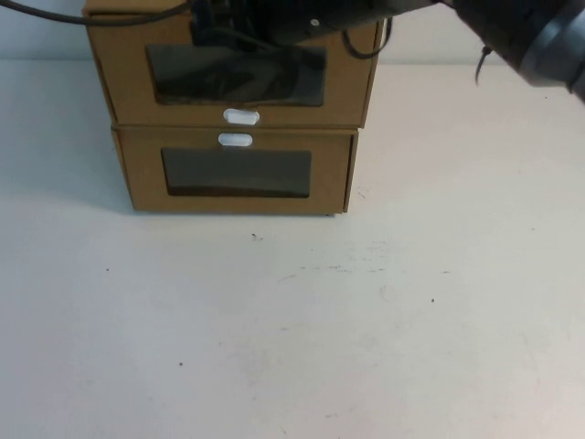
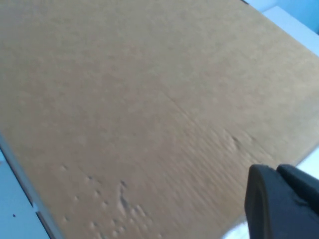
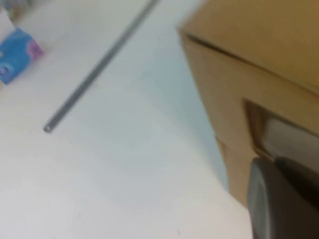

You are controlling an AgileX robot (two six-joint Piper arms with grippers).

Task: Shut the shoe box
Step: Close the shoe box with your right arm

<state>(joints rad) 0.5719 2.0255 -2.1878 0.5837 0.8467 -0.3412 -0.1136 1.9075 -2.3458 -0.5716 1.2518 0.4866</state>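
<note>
The shoe box [image 1: 123, 82] is the upper of two stacked brown cardboard boxes, with a wide clear window and a white pull tab [image 1: 240, 116] below it. Its front stands nearly flush with the box below. My right arm reaches in from the upper right, and the right gripper [image 1: 208, 32] is at the top middle of the box's front. In the right wrist view the right gripper [image 3: 274, 164] is shut, close to the window [image 3: 291, 139]. My left gripper [image 2: 277, 173] is shut, just over the box's flat top [image 2: 149, 99]; the high view does not show it.
The lower cardboard box [image 1: 146, 178] has its white tab [image 1: 235, 139] above its window. White table [image 1: 292, 329] spreads in front. The right wrist view shows a metal rod [image 3: 94, 74] and a blue packet [image 3: 17, 55] on the table beside the boxes.
</note>
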